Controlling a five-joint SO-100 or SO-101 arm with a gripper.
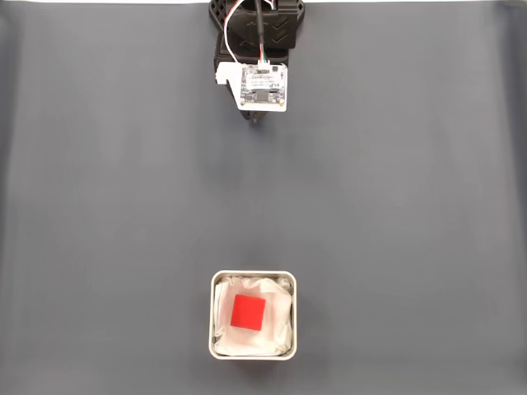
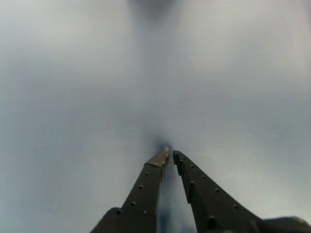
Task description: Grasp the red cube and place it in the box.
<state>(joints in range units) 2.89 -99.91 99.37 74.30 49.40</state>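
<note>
Gripper [image 2: 170, 155] nearly closed in the wrist view: two dark perforated fingers [image 2: 146, 187] converging to tips almost touching, narrow sliver of gap between, nothing held. Tips hovering close over plain grey tabletop [image 2: 73, 97], small shadow just ahead of them. In the fixed view, gripper hidden beneath arm [image 1: 259, 37] at top centre, with white circuit board [image 1: 263, 86] and looped wires on top; jaw state not readable from that view.

Red cube [image 1: 248, 312] well apart from gripper, far down the fixed view, roughly in line with the arm. Cube resting inside box [image 1: 254, 275], near centre of white crumpled lining [image 1: 280, 317], flat on one face, clear of the rim on all sides. Box upright on grey tabletop, well clear of the arm, near the bottom edge of the fixed view.
</note>
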